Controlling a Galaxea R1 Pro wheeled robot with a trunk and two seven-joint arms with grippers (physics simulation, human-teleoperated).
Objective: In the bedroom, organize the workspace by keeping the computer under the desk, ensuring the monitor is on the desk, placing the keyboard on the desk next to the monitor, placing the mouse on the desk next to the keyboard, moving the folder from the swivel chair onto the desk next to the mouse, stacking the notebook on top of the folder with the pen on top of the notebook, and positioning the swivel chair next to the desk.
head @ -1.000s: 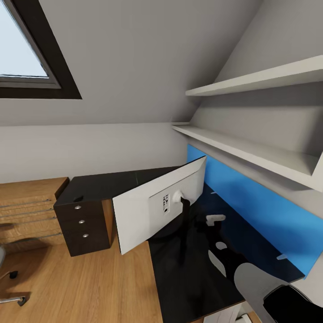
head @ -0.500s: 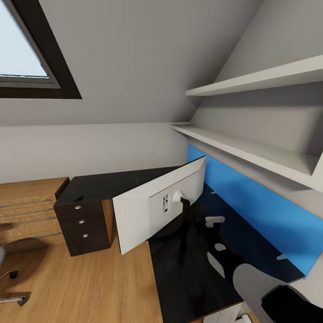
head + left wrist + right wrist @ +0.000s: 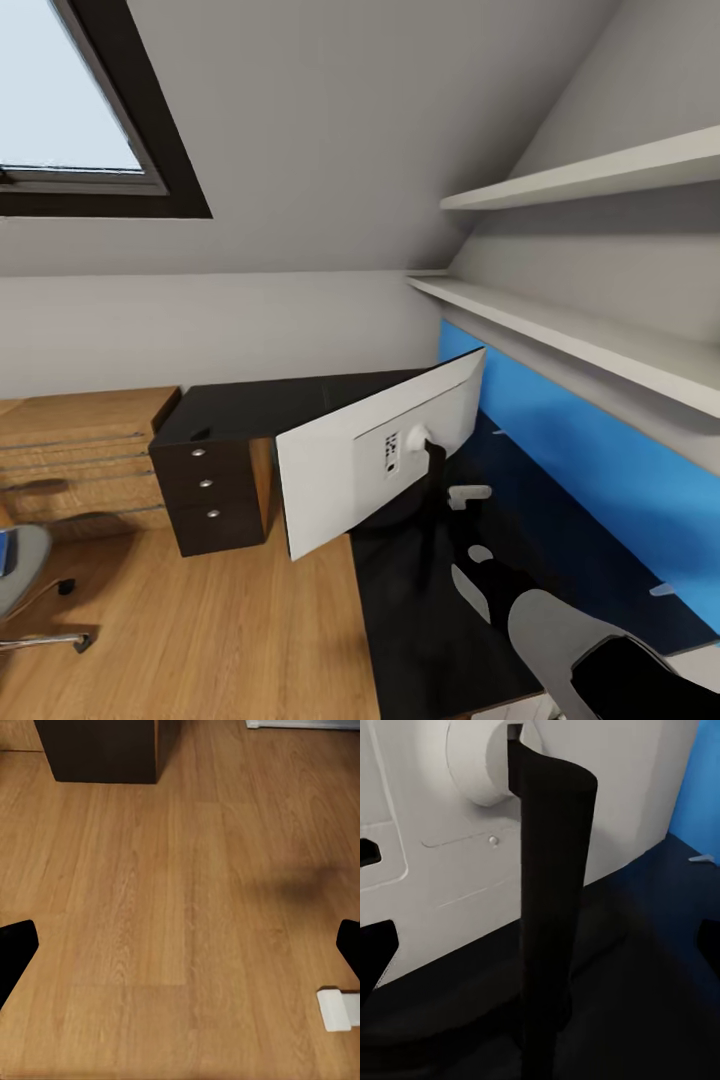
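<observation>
Tending to the monitor point(image 3: 370, 460), by the look of it: already upright on the black L-shaped worktop point(image 3: 260, 405), near its inner corner, white back turned to the head camera, black stand neck point(image 3: 547, 907) rising from a round base. Appears to hang its near lower corner past the worktop edge, over the plank floor point(image 3: 200, 620). Facing the white back wall and drawer unit, so probably wanting a turn or a nudge inward.

Right tool point(image 3: 541, 949) released, dark fingertips point(image 3: 375, 952) spread wide either side of the stand neck, touching nothing. Likely calls next for easing forward to straddle the neck squarely, clenching on it, then swinging the screen round without tipping it or dragging the base off the edge.

Left tool point(image 3: 181, 949) also released and carrying nothing, pointed down at bare floor close to the black drawer unit point(image 3: 105, 750); small white object point(image 3: 337, 1009) beside one finger, cannot tell what.

Further out: drawer unit with silver knobs, wooden dresser point(image 3: 80, 450) beside it, grey swivel chair point(image 3: 25, 570) at the far left with a sliver of blue, maybe the folder point(image 3: 5, 552), on its seat. Much of the task apparently not yet done.

Against half a second ago: whole head picture slid rightward, more window and chair seat showing, so head camera panned left; monitor unmoved on the worktop.
</observation>
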